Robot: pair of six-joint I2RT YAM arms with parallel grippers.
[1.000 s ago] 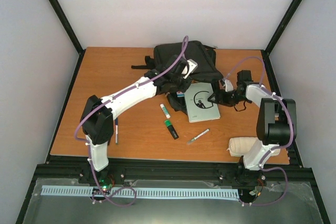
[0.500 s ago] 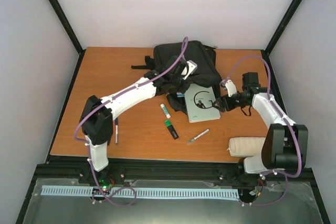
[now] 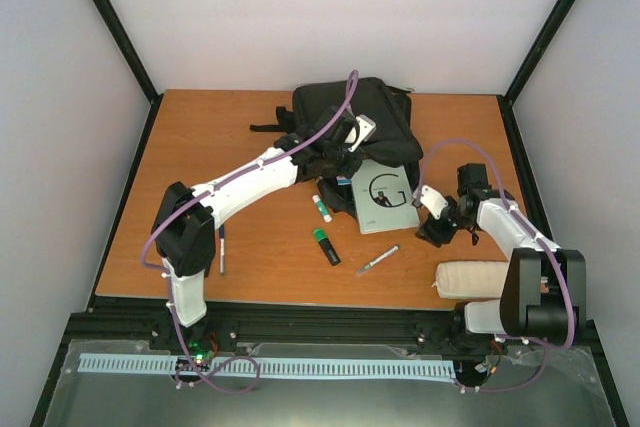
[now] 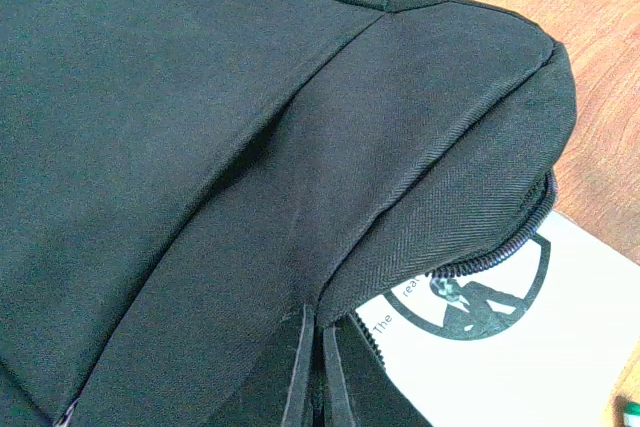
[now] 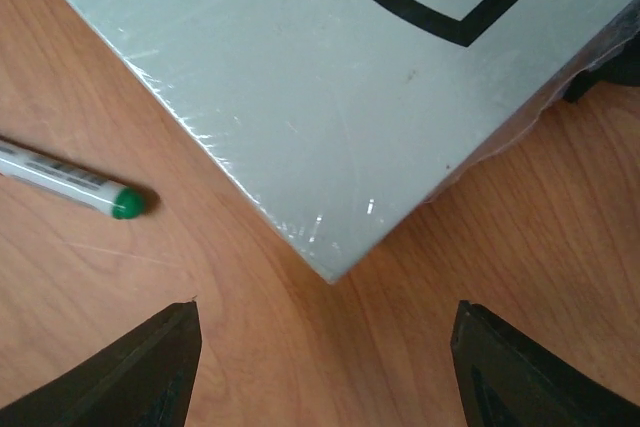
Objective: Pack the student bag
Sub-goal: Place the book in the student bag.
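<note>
Near right edge of bench [image 3: 250, 277]: white padded oblong pouch [image 3: 472, 278], lying flat. Near left: slim blue pen [image 3: 221, 250], beside the left arm.

Middle, near to far: white marker with green cap [image 3: 377, 260]; black-and-green highlighter [image 3: 326, 246]; white glue stick with green band [image 3: 321, 208]. All lie loose and apart.

Right fingers [image 5: 150, 372] spread wide, nothing between them. They hang low over bare wood just off the near right corner of the pale grey shrink-wrapped book with black ring emblem [image 3: 385, 209].

Book's far end lies under the raised zip edge of the black fabric backpack [image 3: 350, 117], which sits at the middle of the far edge.

Left fingers [image 3: 333, 159] closed, at the backpack's near edge. Black fabric fills much of the wrist view; cannot tell if they pinch it.
</note>
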